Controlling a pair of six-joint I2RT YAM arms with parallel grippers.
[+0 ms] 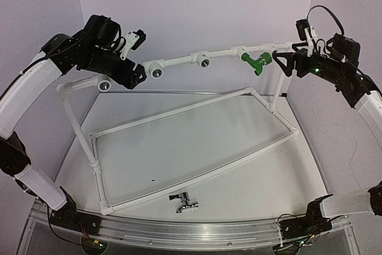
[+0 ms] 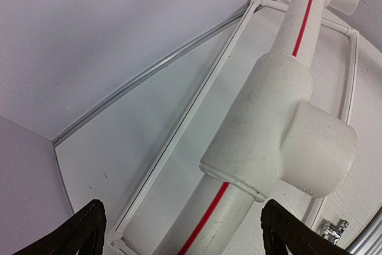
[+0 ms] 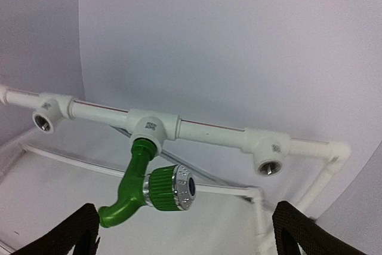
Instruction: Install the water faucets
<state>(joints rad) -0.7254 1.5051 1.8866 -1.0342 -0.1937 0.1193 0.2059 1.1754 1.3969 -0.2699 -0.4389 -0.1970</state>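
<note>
The green faucet (image 1: 258, 62) hangs screwed into a socket of the raised white pipe (image 1: 179, 61), spout down. In the right wrist view the green faucet (image 3: 149, 186) sits ahead between my fingers, apart from them. My right gripper (image 1: 280, 64) (image 3: 188, 237) is open and empty just right of it. The chrome faucet (image 1: 184, 202) lies on the table near the front edge; it also shows in the left wrist view (image 2: 333, 229). My left gripper (image 1: 136, 77) (image 2: 185, 240) is open and straddles the red-striped pipe (image 2: 239, 207) below a tee fitting (image 2: 286, 129), with gaps on both sides.
Open sockets sit along the raised pipe (image 1: 156, 71) (image 1: 203, 60) (image 1: 105, 85), and two show in the right wrist view (image 3: 43, 122) (image 3: 268, 167). A flat white pipe frame (image 1: 197, 171) lies on the table. Lilac walls stand close behind.
</note>
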